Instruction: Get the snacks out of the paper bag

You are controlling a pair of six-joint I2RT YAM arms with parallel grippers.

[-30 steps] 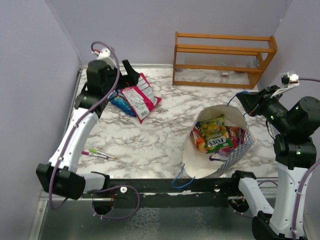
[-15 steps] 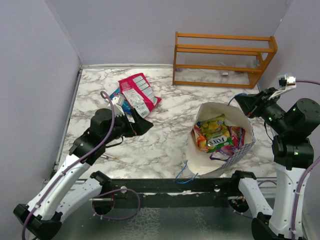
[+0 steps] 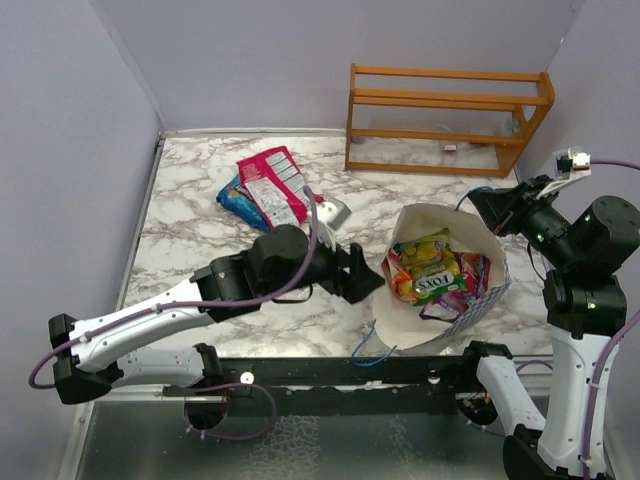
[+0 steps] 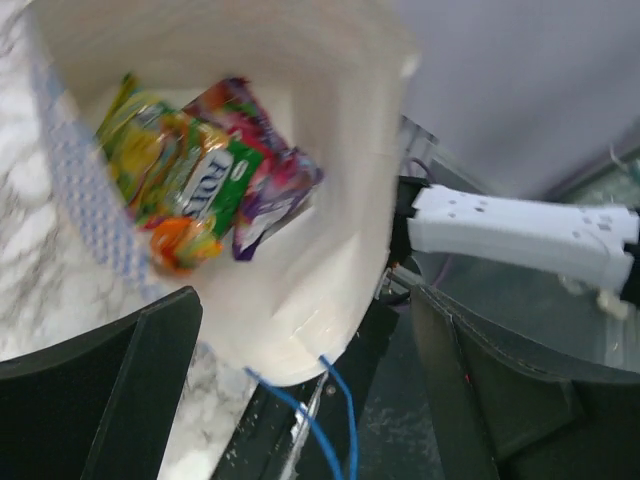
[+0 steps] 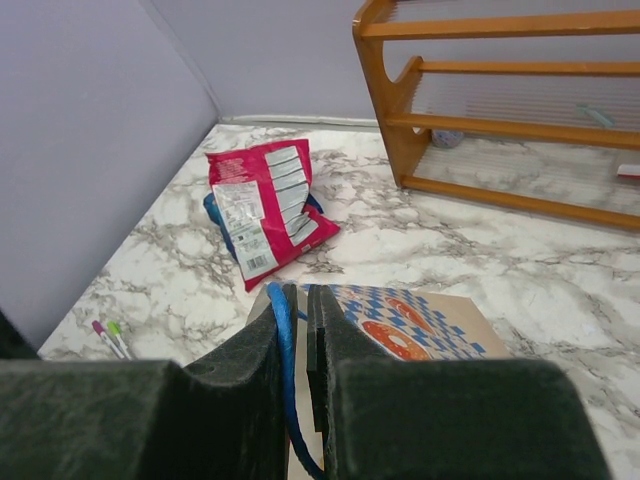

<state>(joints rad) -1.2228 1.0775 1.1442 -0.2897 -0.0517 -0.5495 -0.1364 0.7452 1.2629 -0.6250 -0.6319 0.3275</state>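
The paper bag [image 3: 400,322] lies open at the front right, chequered outside and cream inside. Several bright snacks [image 3: 435,270] lie inside it; the left wrist view shows them [image 4: 190,175] against the cream wall [image 4: 340,200]. My left gripper [image 3: 365,278] is open and empty at the bag's mouth, its jaws wide apart [image 4: 310,400]. My right gripper [image 3: 487,208] is shut on the bag's far blue cord [image 5: 303,300] handle. A red-pink packet [image 3: 272,185] lies on a blue chip bag [image 3: 233,200] at the back left.
An orange wooden rack [image 3: 445,115] stands at the back right. The bag's near blue cord handle [image 3: 365,352] hangs over the table's front edge. Two pens [image 5: 108,335] lie at the left, seen only in the right wrist view. Purple walls close in the table.
My left arm has swung from the packets at the back left, down and across to the bag's mouth. The right gripper has kept its hold on the cord handle.
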